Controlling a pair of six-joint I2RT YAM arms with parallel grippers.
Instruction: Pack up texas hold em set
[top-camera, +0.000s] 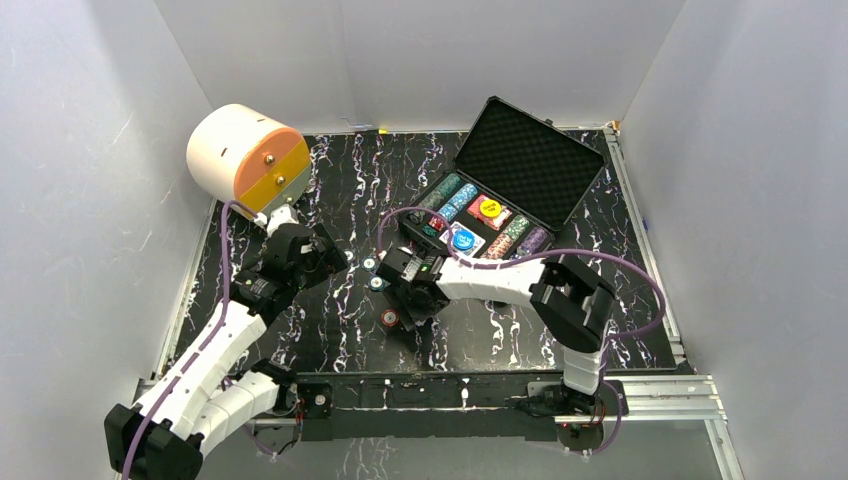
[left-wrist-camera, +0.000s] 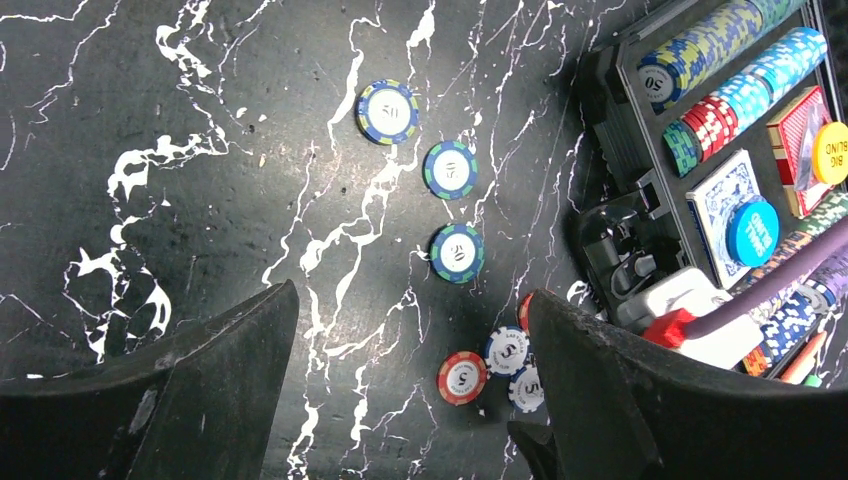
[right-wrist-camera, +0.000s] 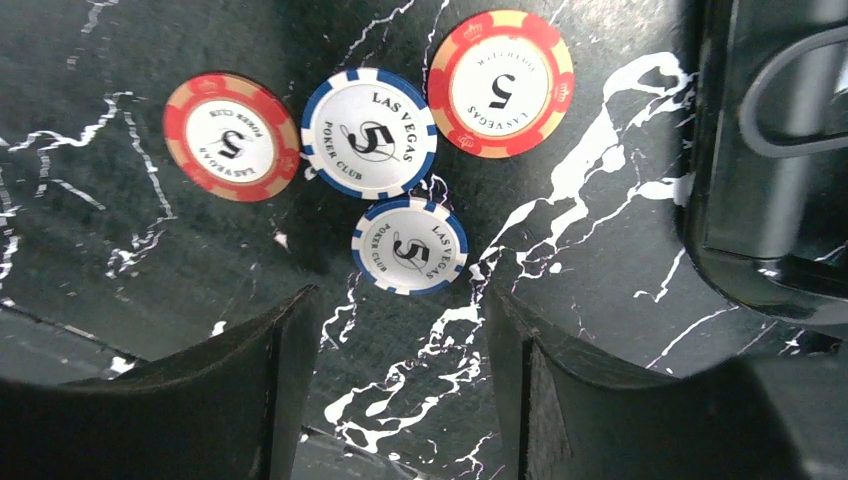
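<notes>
At far right of the table (top-camera: 330, 180), black case (top-camera: 530, 165) lies open, chip rows (top-camera: 452, 196) inside. Right gripper (right-wrist-camera: 400, 330) spread, empty, by four loose "5" chips (right-wrist-camera: 369, 132) near-left of the case. Left gripper (left-wrist-camera: 412, 300) spread, empty, above three blue chips (left-wrist-camera: 450, 170).

Tally on the table (top-camera: 330, 180): seven loose chips (top-camera: 376, 283), one open case (top-camera: 530, 160), one drawer drum (top-camera: 235, 150).
Two blue-and-green chips (left-wrist-camera: 388, 111) (left-wrist-camera: 450, 170) (left-wrist-camera: 457, 252), one blue-and-yellow chip, two red chips (right-wrist-camera: 232, 137) (right-wrist-camera: 501, 84), two blue-and-white chips (right-wrist-camera: 370, 131) (right-wrist-camera: 408, 244). In the case: one red deck (left-wrist-camera: 795, 140), one blue deck (left-wrist-camera: 722, 195), one yellow marker (left-wrist-camera: 832, 152), one blue marker (left-wrist-camera: 752, 232).
</notes>
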